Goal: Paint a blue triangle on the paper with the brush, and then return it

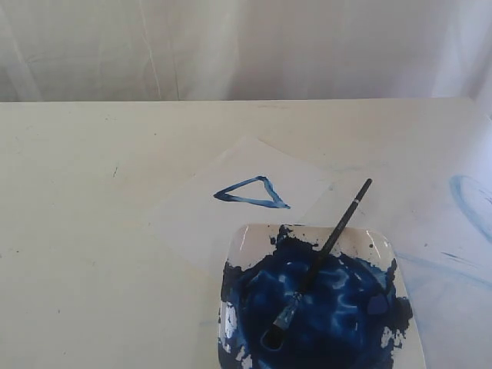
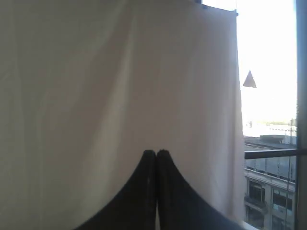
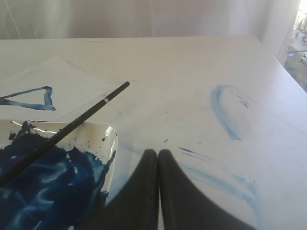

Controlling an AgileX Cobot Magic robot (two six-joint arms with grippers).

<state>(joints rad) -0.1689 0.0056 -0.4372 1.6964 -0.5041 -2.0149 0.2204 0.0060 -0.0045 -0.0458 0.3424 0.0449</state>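
The blue triangle [image 1: 252, 193] [image 3: 29, 97] is painted on the white paper [image 1: 192, 219] [image 3: 72, 84] in the middle of the cream table. The brush [image 1: 323, 257] [image 3: 72, 125] lies in the white paint dish [image 1: 377, 240] [image 3: 98, 132], bristles down in the dark blue paint, black handle leaning over the dish's far rim. No gripper holds it. My right gripper [image 3: 158, 152] is shut and empty, hovering beside the dish over the stained table. My left gripper [image 2: 156, 153] is shut and empty, facing a white curtain. Neither gripper shows in the exterior view.
Pale-blue curved smears [image 1: 469, 201] [image 3: 223, 112] mark the table to the right of the dish. A white curtain [image 1: 246, 46] hangs behind the table's far edge. A window with buildings [image 2: 271, 143] shows beside the curtain in the left wrist view.
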